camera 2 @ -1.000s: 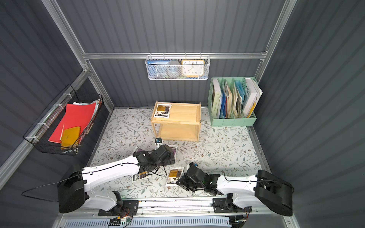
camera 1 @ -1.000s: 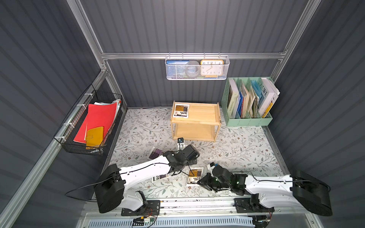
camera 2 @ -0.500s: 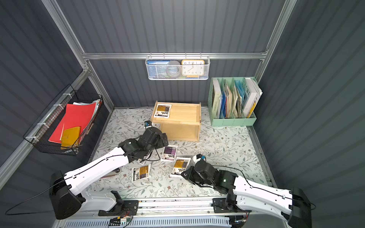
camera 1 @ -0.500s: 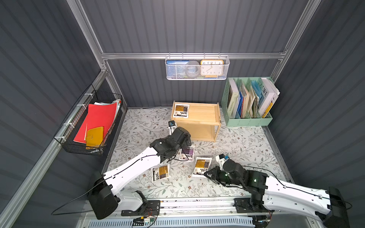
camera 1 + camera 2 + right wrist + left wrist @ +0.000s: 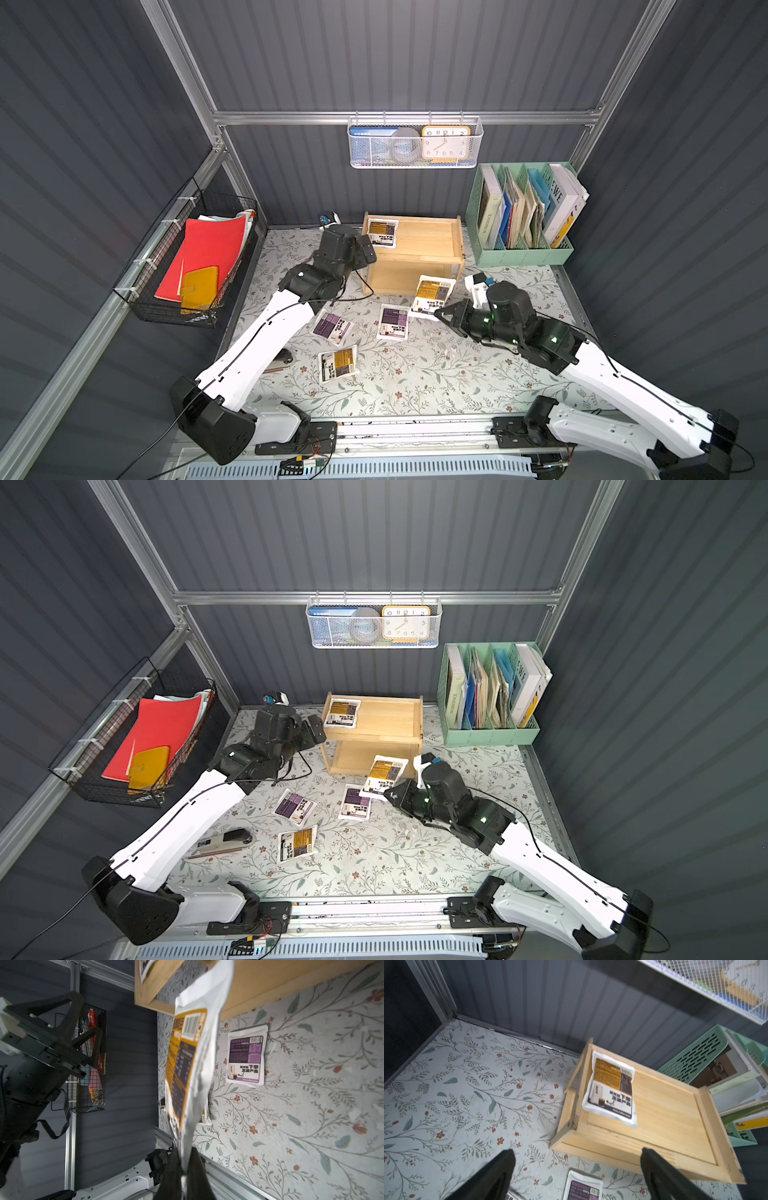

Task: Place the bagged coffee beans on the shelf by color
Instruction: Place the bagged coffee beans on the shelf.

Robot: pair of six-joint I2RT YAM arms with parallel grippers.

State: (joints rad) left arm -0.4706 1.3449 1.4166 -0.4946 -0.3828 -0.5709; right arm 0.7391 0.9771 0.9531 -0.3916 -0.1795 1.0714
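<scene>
The held yellow-orange bag of coffee beans is up in the air, just in front of the wooden shelf. In both top views it is at about 5 o'clock from the shelf, with 12 o'clock at the back wall. The right gripper is pressed together on the bag's thin white edge, pinching it.

In the right wrist view the bag bends and twists away from the pinch. So it looks soft, floppy and light. Its skin looks smooth, so it may slip. The flat sealed edge is the best place to hold it, not the puffy middle.

A second yellow-orange bag lies on the shelf's top tray, in the 10 o'clock corner. On the counter, from the shelf, the near purple bag is between 6 and 7 o'clock. The far purple bag is at 8 o'clock, and the third yellow-orange bag is at 7 o'clock. The left gripper is spread wide and holds nothing, by the shelf's 9 o'clock side.
</scene>
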